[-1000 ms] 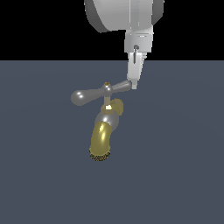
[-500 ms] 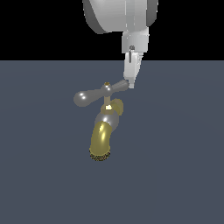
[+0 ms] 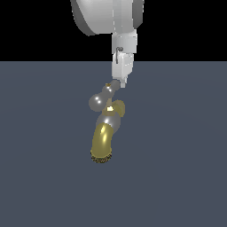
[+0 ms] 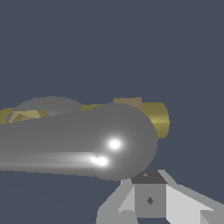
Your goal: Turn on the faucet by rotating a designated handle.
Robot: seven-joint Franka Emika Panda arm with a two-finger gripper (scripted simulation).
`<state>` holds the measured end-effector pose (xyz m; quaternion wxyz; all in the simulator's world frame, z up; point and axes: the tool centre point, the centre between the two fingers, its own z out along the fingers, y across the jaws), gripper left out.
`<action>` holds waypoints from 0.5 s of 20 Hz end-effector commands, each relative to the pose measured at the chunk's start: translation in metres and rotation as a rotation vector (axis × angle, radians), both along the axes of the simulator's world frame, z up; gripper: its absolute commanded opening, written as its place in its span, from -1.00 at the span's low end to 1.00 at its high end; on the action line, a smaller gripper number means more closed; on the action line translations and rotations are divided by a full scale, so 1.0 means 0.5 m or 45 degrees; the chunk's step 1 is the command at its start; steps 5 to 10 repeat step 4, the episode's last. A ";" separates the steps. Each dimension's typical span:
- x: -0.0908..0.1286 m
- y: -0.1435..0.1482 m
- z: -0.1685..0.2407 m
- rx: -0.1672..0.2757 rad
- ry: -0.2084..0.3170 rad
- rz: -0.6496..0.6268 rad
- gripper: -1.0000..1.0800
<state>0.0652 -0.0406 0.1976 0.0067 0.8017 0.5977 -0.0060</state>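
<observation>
The faucet (image 3: 104,137) stands mid-scene in the exterior view, its gold spout curving down to a speckled rim. The silver handle (image 3: 98,101) crosses its top, seen nearly end-on, with one bulbous end toward the camera and a gold-tipped hub behind it. My gripper (image 3: 121,81) hangs down from above, fingers together, its tip touching the handle's far arm end. It holds nothing. In the wrist view the handle's rounded arm end (image 4: 87,146) fills the frame, right against the fingers (image 4: 175,203), with the gold faucet body (image 4: 154,118) behind.
A flat dark grey-blue floor (image 3: 177,168) surrounds the faucet. Black background lies above it. The arm's large white wrist (image 3: 106,17) hangs over the faucet.
The gripper has moved toward the exterior view's left, pushing the handle end. The crossbar has swung from lying sideways to pointing almost toward the camera.
</observation>
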 end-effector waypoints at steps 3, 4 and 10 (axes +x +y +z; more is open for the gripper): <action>0.021 0.132 0.001 0.023 -0.001 0.076 -1.00; 0.021 0.132 0.001 0.023 -0.001 0.076 -1.00; 0.021 0.132 0.001 0.023 -0.001 0.076 -1.00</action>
